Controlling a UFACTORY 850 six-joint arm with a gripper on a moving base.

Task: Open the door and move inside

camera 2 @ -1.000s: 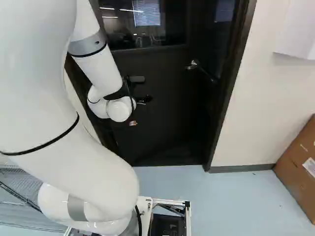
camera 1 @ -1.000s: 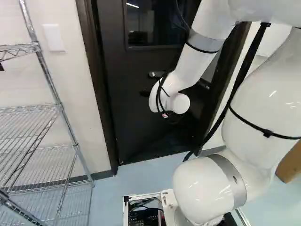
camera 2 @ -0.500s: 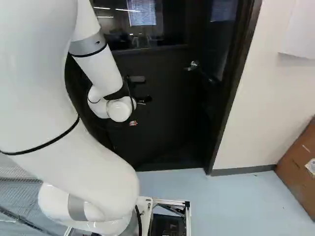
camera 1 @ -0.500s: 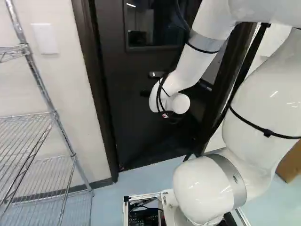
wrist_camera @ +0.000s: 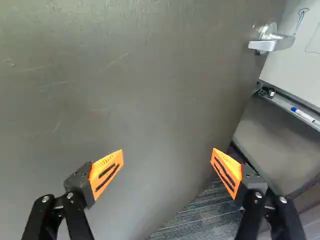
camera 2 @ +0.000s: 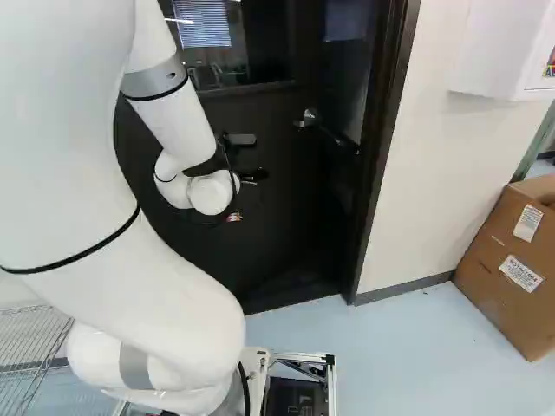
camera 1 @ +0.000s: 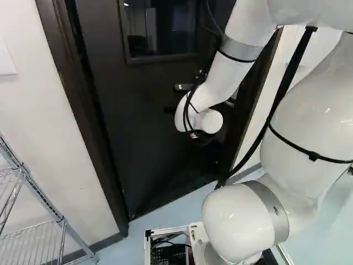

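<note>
Ahead of the jaws: the dark door [wrist_camera: 125, 90], its flat face filling most of the wrist view.
Door position: ajar, with its free side swung away from the door frame [camera 2: 381, 173]; the striped carpet [wrist_camera: 205, 215] and a white panel [wrist_camera: 300, 65] of the room beyond show past its edge.
Lever handle: the silver lever [wrist_camera: 272, 44] sits near the door's free edge, well apart from the jaws, with nothing gripping it.
Jaws: spread wide, the 2 orange pads [wrist_camera: 106, 172] facing each other with nothing held between them; whether either tip touches the door, I cannot tell.
Arm: the white arm [camera 1: 220, 77] reaches forward and down toward the door, its wrist lower than the lever.
Step in hand: I judge the latch is already dealt with, and this is the pushing stage, about midway through the task.
Next move: likely press the door further inward and drive the base after it, lining up with the gap on the lever side.
Risk: the base or arm could catch the frame if it goes in before the gap is wide enough; the door may also swing back if pressure comes off.
Right of the doorway: a cardboard box [camera 2: 512, 277] stands by the wall, apart from the frame.
</note>
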